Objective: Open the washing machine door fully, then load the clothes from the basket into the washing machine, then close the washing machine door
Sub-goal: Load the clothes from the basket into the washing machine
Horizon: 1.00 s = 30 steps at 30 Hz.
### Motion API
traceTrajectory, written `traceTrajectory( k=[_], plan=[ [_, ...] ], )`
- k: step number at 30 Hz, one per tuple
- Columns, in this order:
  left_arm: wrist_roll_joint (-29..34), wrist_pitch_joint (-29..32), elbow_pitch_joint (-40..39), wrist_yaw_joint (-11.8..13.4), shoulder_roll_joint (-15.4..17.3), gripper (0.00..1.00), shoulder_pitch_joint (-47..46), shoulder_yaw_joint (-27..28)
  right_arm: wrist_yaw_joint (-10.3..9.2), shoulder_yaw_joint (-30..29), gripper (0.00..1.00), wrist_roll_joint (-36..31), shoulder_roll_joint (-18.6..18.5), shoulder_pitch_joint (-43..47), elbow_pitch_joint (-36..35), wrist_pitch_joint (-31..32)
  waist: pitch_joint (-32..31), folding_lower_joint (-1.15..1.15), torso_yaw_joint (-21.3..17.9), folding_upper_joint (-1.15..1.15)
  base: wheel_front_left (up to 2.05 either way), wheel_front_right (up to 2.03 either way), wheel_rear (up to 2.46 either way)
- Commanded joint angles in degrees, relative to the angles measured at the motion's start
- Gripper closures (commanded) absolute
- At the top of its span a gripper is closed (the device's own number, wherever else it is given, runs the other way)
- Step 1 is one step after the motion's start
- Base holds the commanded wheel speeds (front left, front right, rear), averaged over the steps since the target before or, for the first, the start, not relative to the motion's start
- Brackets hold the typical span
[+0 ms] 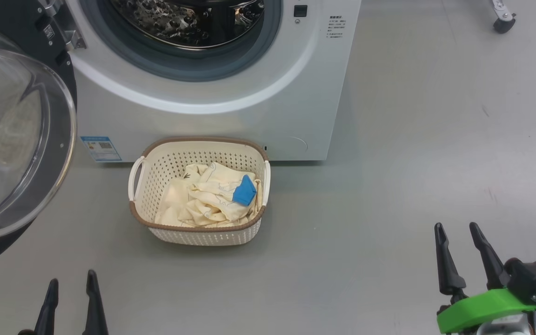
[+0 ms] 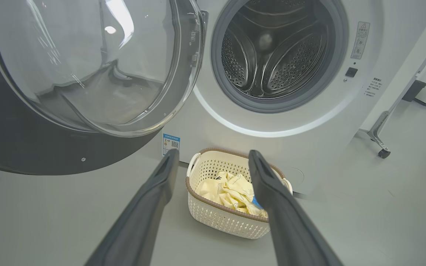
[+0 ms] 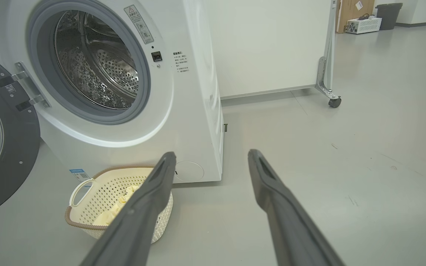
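Note:
The white washing machine point(image 1: 268, 111) stands ahead with its steel drum point(image 2: 272, 55) exposed. Its door point(image 1: 12, 139), black rim and bulging glass, is swung wide open to the left. On the floor in front sits the cream basket point(image 1: 203, 235) holding cream-yellow clothes point(image 1: 207, 200) with a blue patch. My left gripper point(image 1: 71, 288) is open at the lower left, short of the basket and empty. At the lower right my right gripper point(image 1: 458, 235) is open too, well right of the basket. The left wrist view frames the basket point(image 2: 227, 221) between the open fingers.
Grey floor spreads to the right of the machine. A white panel on a castor wheel point(image 3: 334, 102) stands behind it to the right. A cardboard box and a bin point(image 3: 388, 11) sit far back. The open door point(image 2: 50, 111) takes up the left side.

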Motion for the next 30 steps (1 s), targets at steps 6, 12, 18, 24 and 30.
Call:
traceTrajectory(
  k=[6, 12, 18, 24, 30],
  plan=[
    [-0.60, -0.39, -0.96, -0.12, 1.34, 0.00, -1.77, 1.45, 0.25, 1.26, 0.00, -0.25, -0.52, -2.33, -1.81, -0.55, 0.18, 0.00, -0.24, 0.00, 0.38, -0.29, -0.09],
    [-0.45, -0.39, -0.68, -0.12, 1.20, 0.00, -1.87, 1.73, 0.25, 1.13, 0.00, -0.21, -0.50, -2.36, -1.78, -0.55, 0.20, 0.00, -0.28, 0.00, 1.12, -1.09, -0.04],
    [-0.39, -0.39, -0.66, -0.12, 1.00, 0.00, -1.97, 1.72, 0.25, 1.08, 0.00, -0.21, -0.50, -2.39, -1.90, -0.55, 0.27, 0.00, -0.13, 0.00, 1.86, -1.86, 0.00],
    [0.78, -0.39, -0.45, -0.12, 0.58, 0.00, -2.29, 2.88, 0.25, 1.05, 0.00, -0.17, -0.49, -2.46, -2.07, -0.55, 0.67, 0.00, 0.19, 0.00, 1.58, -1.53, -0.06],
    [0.08, -0.39, -0.35, -0.12, 0.42, 0.00, -2.40, 2.34, 0.25, 1.02, 0.00, -0.20, -0.48, -2.65, -2.04, -0.55, 1.00, 0.00, 0.65, 0.00, 0.74, -0.74, 0.00]
  ],
)
